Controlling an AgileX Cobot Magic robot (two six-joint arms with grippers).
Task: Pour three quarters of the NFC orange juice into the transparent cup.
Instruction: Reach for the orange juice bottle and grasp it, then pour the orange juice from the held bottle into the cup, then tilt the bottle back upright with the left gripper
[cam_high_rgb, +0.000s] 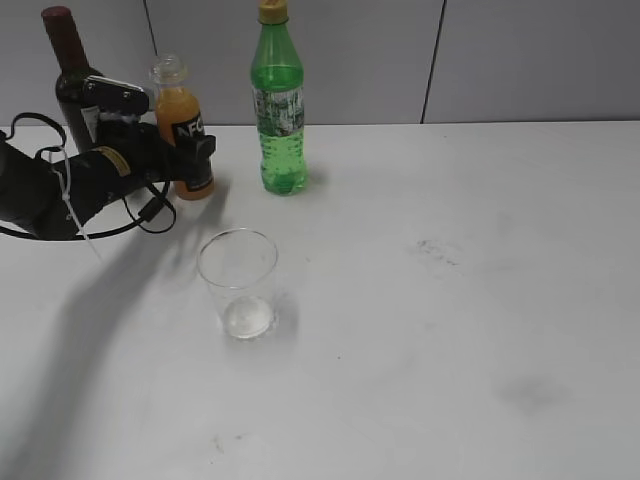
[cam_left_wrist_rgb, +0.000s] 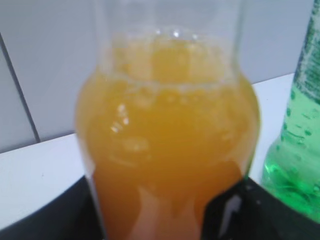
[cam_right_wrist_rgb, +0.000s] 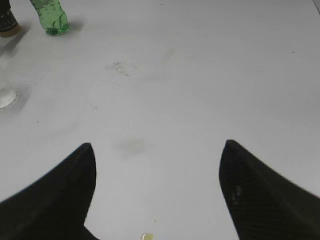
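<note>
In the exterior view, your left gripper was clamped around the small clear plastic bottle of orange juice with the black NFC label, which stood upright and uncapped near the far left corner of the white desk. Just to the left of the juice, near the far edge, stood the dark glass wine bottle. The tall green plastic soda bottle with a yellow cap stood to the right of the juice, also near the far edge, apart from it. The clear tapered plastic cup stood upright and empty, nearer the front edge than the bottles and well apart from them.

In the left wrist view, you saw the juice bottle filling the picture, held between the dark fingers, with the green bottle at the right edge.

In the right wrist view, your right gripper had its fingers wide apart over bare desk, holding nothing. The green bottle and the cup's base showed at the far left.
</note>
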